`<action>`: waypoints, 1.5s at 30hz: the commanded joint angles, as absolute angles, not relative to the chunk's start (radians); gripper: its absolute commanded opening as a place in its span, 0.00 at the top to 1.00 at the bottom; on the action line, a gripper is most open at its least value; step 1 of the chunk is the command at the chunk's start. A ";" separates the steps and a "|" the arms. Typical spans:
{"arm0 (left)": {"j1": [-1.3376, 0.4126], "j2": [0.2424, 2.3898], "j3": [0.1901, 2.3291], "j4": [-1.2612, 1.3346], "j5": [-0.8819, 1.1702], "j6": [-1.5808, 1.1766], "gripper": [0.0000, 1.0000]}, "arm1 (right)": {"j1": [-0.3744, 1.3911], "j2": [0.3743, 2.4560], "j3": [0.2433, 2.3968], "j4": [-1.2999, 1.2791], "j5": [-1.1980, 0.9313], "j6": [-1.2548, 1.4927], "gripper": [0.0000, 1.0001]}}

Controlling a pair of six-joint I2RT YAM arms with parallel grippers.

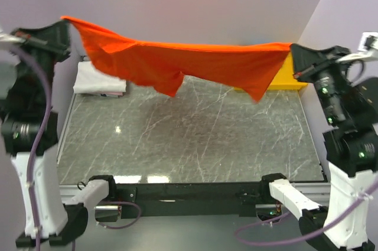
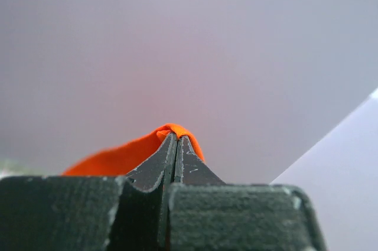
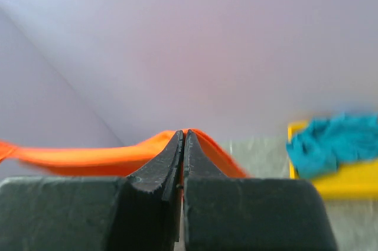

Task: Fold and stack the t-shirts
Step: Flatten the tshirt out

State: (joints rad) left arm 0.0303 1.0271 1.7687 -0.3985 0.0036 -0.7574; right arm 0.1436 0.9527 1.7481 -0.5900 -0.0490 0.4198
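Orange shirt [image 1: 195, 62] hangs stretched side to side above the counter [image 1: 195, 144], my left claw [image 2: 178, 139] and right claw [image 3: 183, 133] each pinching one end.

Table [image 1: 189, 144]: dark grey marble-patterned top with thin white veins. It is glossy, with bright reflections near the near edge, and has a pale metal frame along its sides.
Far-left corner: a white t-shirt [image 1: 100, 80], folded into a flat rectangle, lies on the top close to the left edge.
Far-right corner: a yellow tray [image 1: 292, 80] sits on the top by the right edge, partly hidden in the top view.
Inside the tray: a teal t-shirt [image 3: 331, 142], crumpled, seen from the right wrist view.
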 commanded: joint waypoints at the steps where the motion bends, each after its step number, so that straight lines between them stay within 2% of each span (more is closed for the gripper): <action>1: 0.037 1.020 1.795 -0.270 -0.038 -0.768 1.00 | 0.138 0.979 1.828 -0.517 -0.002 0.388 1.00; 6: 0.035 1.107 1.819 -0.218 0.091 -0.791 1.00 | 0.140 1.057 1.832 -0.496 -0.035 0.390 1.00; 12: 0.015 1.369 1.861 -0.257 0.290 -0.804 1.00 | 0.133 1.202 1.764 -0.431 -0.069 0.379 1.00; 16: -0.018 1.553 1.943 -0.305 0.336 -0.756 1.00 | 0.130 1.311 1.761 -0.417 -0.083 0.367 1.00; 24: -0.025 1.695 2.112 -0.388 0.363 -0.742 1.00 | 0.129 1.381 1.792 -0.417 -0.064 0.347 1.00; 29: -0.025 1.612 2.050 -0.325 0.354 -0.756 1.00 | 0.127 1.316 1.825 -0.436 -0.029 0.313 1.00; 39: -0.025 1.205 1.786 -0.140 0.252 -0.773 1.00 | 0.127 1.040 1.749 -0.316 0.018 0.221 1.00; 45: -0.025 1.059 1.795 -0.196 0.176 -0.715 1.00 | 0.129 0.922 1.756 -0.299 0.046 0.166 1.00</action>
State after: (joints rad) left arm -0.0231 1.0988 1.7786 -0.2237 0.2344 -0.7586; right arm 0.1349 0.9455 1.7470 -0.3611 0.0086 0.2165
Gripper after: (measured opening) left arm 0.012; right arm 0.010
